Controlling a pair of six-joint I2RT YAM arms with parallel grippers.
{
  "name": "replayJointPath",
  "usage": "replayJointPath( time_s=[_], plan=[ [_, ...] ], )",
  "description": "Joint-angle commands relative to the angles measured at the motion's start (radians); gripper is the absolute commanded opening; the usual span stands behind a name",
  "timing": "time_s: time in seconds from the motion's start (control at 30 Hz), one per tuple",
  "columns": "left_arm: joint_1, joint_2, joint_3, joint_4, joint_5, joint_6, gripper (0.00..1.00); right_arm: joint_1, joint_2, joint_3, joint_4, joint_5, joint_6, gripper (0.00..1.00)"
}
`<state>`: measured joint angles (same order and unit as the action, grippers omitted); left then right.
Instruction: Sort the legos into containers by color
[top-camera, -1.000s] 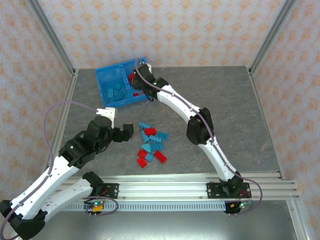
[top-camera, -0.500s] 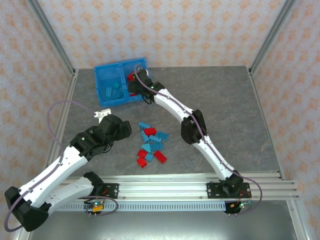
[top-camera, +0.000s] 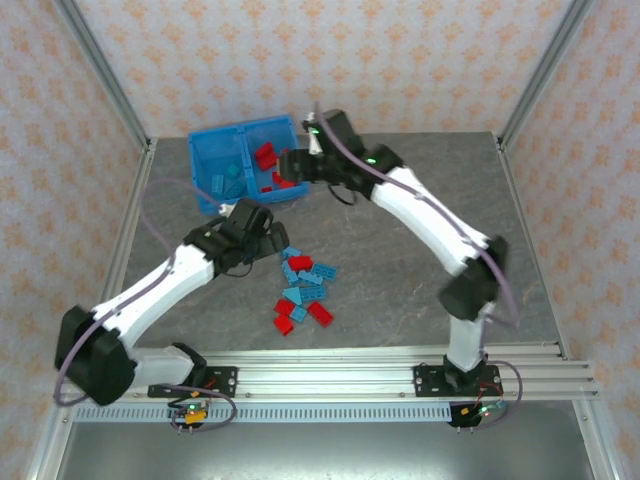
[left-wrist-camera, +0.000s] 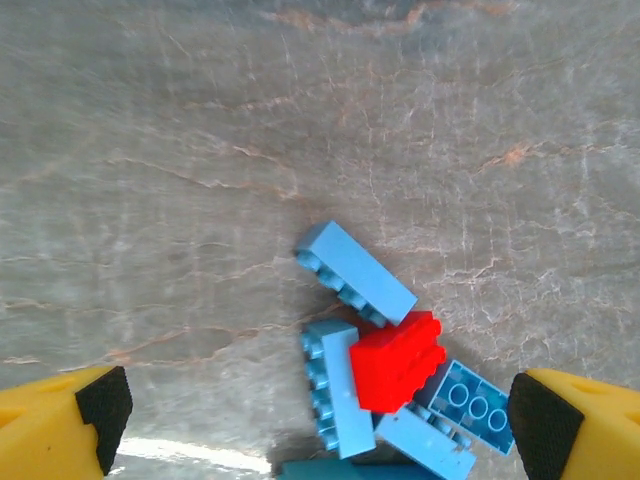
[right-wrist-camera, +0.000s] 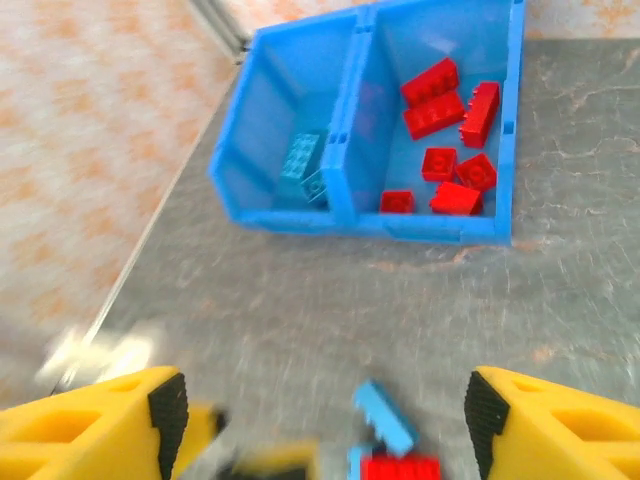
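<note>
**Grey table (top-camera: 420, 230): bricks part in the bin (top-camera: 197, 167), part loose**

The veined grey surface is hemmed in by walls (top-camera: 350, 60) papered in a pale orange motif. The translucent blue bin stands at the far left of the table, a middle wall parting it in two. Its right compartment holds the red legos (top-camera: 266, 158). Its left compartment holds a few light blue legos (top-camera: 228, 180). The loose pile (top-camera: 303, 288) of red and light blue bricks lies on the bare table, nearer the arms' bases and apart from the bin.

The left gripper (left-wrist-camera: 320, 410) is spread wide, nothing between its black pads (left-wrist-camera: 100, 405). Below it, between the fingers, a red brick (left-wrist-camera: 397, 360) touches several blue ones, and a light blue brick (left-wrist-camera: 356, 272) lies just beyond it. From above, this gripper hangs at the far-left edge of the pile, just beside its outermost blue bricks.

The right gripper (right-wrist-camera: 325, 405) is likewise wide apart and empty. The bin lies ahead of its fingers, the red legos in the compartment on the right. From above, this gripper sits at the bin's right wall, near its front corner. At the bottom edge of the right wrist view, between the fingers, a blurred blue brick and a red one show on the table.
</note>
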<state>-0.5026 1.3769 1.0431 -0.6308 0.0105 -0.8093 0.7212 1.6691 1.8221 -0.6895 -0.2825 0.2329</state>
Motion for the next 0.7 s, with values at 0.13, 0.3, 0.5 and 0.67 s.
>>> replayJointPath(
  time_s=[0.13,0.3,0.5,0.67],
  plan=[
    [0.021,0.248,0.074,0.164,0.154,-0.134,0.98,-0.002,-0.397,-0.518,-0.046,0.024,0.078,0.82],
    [0.021,0.373,0.11,0.19,0.074,-0.216,0.91,-0.002,-0.565,-0.731,-0.022,0.006,0.188,0.83],
    [0.023,0.463,0.114,0.223,0.108,-0.25,0.76,-0.002,-0.623,-0.768,-0.095,-0.026,0.173,0.86],
    [0.023,0.472,0.076,0.232,0.087,-0.292,0.58,-0.001,-0.61,-0.759,-0.111,-0.092,0.177,0.86]
  ],
)
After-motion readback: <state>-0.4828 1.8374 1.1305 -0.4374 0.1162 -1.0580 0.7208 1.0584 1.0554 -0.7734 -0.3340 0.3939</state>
